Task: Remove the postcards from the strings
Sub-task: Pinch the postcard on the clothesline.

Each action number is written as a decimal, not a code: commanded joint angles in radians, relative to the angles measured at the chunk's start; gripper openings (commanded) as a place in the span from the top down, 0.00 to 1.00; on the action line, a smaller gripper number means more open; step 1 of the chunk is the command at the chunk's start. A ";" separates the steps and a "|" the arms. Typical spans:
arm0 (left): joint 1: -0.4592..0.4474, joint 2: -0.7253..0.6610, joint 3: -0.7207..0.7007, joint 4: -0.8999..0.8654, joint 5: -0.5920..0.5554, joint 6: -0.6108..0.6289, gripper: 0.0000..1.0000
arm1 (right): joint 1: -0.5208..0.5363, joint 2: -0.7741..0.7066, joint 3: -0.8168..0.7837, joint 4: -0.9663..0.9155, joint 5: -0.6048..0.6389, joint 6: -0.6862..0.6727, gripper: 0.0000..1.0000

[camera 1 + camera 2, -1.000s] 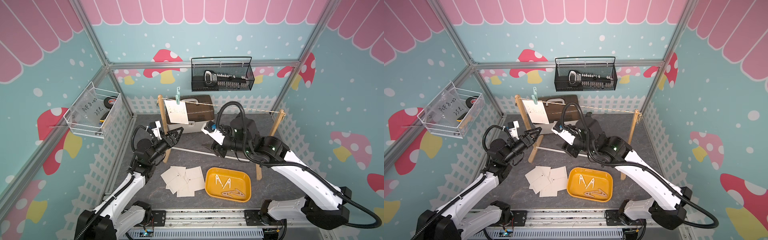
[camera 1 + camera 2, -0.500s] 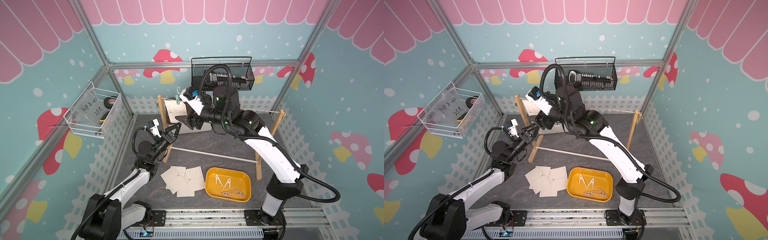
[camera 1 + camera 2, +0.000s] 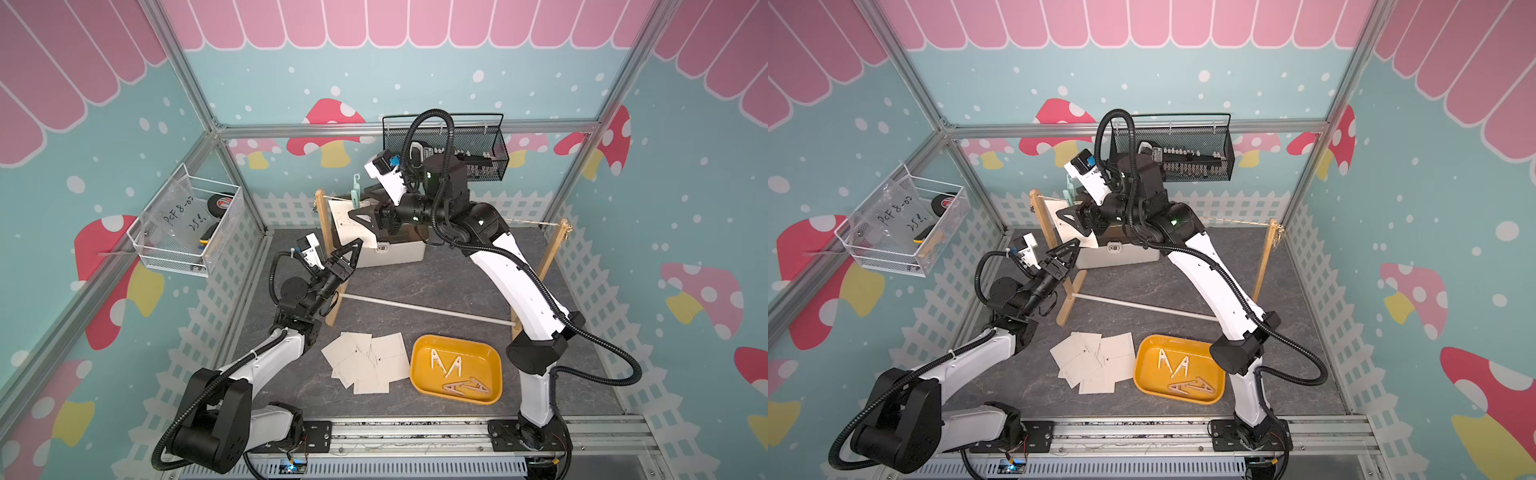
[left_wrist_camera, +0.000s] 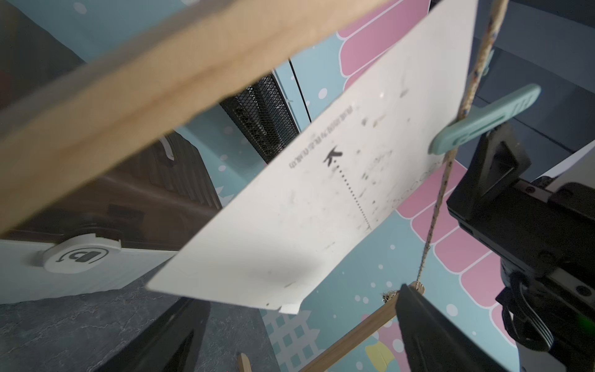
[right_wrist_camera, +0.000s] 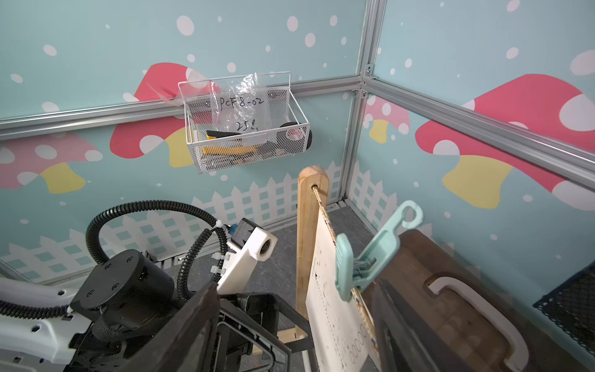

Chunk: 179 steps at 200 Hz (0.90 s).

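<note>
In both top views one hanging postcard is pinned by a pale green peg to the string, close to the wooden post at about 11 o'clock on the floor. The right gripper reaches in from 3 o'clock at the card's upper part. The left gripper points up at its lower corner from 7 o'clock. Loose postcards lie overlapping on the floor at 9 o'clock of a yellow tray, which holds several cream pegs. In the left wrist view that gripper's fingers stand wide apart and grip nothing. The card's lower corner hangs between them, and whether it touches either cannot be told. In the right wrist view the right gripper's jaws are also apart and hold nothing. One finger is on the card's printed side and the other is behind the string. The card's top edge and the string run between them, just beside the tilted green peg.
</note>
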 commanded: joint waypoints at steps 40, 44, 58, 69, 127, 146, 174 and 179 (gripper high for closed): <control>0.006 0.073 0.065 0.084 -0.032 -0.027 0.05 | -0.010 0.052 0.068 0.057 -0.067 0.026 0.26; 0.006 0.077 0.068 0.089 -0.033 -0.028 0.05 | -0.010 0.054 0.068 0.059 -0.067 0.027 0.26; 0.006 0.093 0.077 0.105 -0.036 -0.034 0.06 | -0.014 0.062 0.069 0.070 -0.069 0.035 0.26; 0.007 0.107 0.086 0.121 -0.034 -0.042 0.07 | -0.015 0.068 0.070 0.077 -0.069 0.041 0.26; 0.006 0.107 0.059 0.183 -0.040 -0.077 0.26 | -0.032 0.079 0.068 0.108 -0.054 0.072 0.27; 0.006 0.091 0.036 0.191 -0.038 -0.077 0.32 | -0.041 0.084 0.069 0.111 -0.041 0.084 0.30; 0.006 0.081 0.005 0.222 -0.034 -0.084 0.43 | -0.050 0.094 0.068 0.117 -0.047 0.096 0.34; 0.006 0.078 0.001 0.227 -0.032 -0.087 0.45 | -0.051 0.097 0.069 0.118 -0.051 0.099 0.35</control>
